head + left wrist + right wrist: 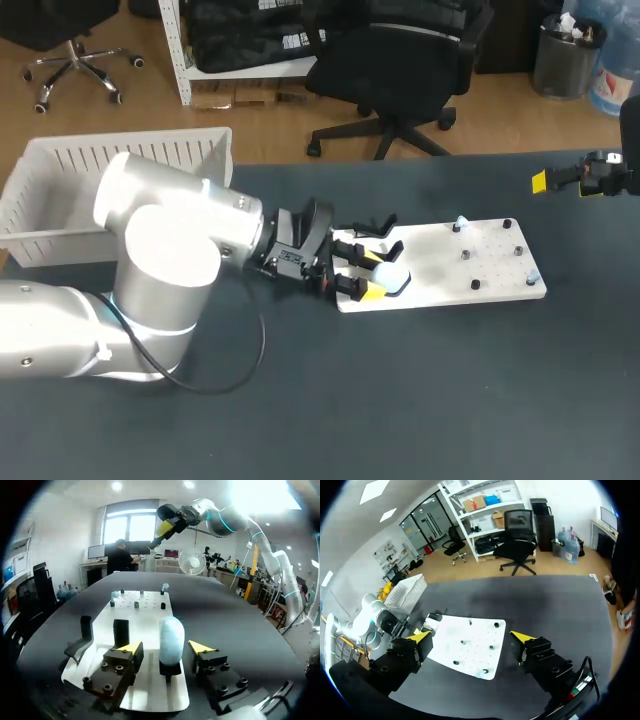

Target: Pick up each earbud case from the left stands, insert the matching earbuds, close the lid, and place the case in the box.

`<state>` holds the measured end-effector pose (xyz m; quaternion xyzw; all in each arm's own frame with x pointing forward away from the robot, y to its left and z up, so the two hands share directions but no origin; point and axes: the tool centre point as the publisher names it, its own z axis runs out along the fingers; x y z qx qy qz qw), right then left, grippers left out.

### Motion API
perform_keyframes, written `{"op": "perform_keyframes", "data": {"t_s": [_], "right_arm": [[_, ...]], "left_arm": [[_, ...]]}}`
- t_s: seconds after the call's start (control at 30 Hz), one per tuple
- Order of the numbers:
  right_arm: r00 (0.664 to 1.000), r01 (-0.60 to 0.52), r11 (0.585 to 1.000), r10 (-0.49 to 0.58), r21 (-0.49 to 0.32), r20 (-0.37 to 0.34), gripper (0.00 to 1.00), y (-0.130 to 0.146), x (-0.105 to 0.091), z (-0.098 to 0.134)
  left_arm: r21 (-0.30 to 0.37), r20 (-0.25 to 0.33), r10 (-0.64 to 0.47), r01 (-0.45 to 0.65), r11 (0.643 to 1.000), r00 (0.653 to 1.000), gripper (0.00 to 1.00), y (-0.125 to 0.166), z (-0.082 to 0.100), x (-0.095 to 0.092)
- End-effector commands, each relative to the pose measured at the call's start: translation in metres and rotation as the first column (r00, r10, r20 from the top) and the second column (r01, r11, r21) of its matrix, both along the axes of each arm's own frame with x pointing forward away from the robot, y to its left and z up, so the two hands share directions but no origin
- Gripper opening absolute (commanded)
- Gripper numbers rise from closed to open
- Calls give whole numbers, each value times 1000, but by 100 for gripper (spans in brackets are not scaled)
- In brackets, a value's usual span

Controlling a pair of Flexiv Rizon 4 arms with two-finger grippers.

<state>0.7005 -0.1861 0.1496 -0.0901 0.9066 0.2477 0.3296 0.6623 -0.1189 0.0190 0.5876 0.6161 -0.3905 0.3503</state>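
Your left gripper (165, 647) holds its jaws released either side of the pale blue earbud case (171, 637), upright on its black stand (170, 669); centre them, close gently, then lift straight up.

The bench (450, 400) is a broad, dark, matte surface that fills the head view from side to side. A white board (470, 265) lies flat on it, right of the middle and slightly askew to the bench's edges, its corners rounded. At the far left corner sits a white slatted box (60, 170), well apart from the board. A black cable (255, 350) loops low over the near left part; whether it rests on the surface cannot be told.
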Motion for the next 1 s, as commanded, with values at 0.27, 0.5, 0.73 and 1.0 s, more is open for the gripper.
{"op": "perform_keyframes", "data": {"t_s": [0.27, 0.5, 0.73, 1.0], "right_arm": [[1000, -2, 1000, 2, 0, -1, 100, -1, 0, 0], [1000, -2, 1000, 2, 0, -1, 100, -1, 0, 0], [1000, -2, 1000, 2, 0, -1, 100, -1, 0, 0], [1000, -2, 1000, 2, 0, -1, 100, -1, 0, 0]], "left_arm": [[-20, 4, 2, -2, 1000, 1000, 50, -3, -2, 2], [-20, 2, -6, 6, 1000, 1000, 49, -4, -3, 2], [-24, 28, -14, 14, 1000, 1000, 49, -5, -4, 0], [-27, 34, -15, 16, 1000, 999, 48, -5, -4, -1]]}}
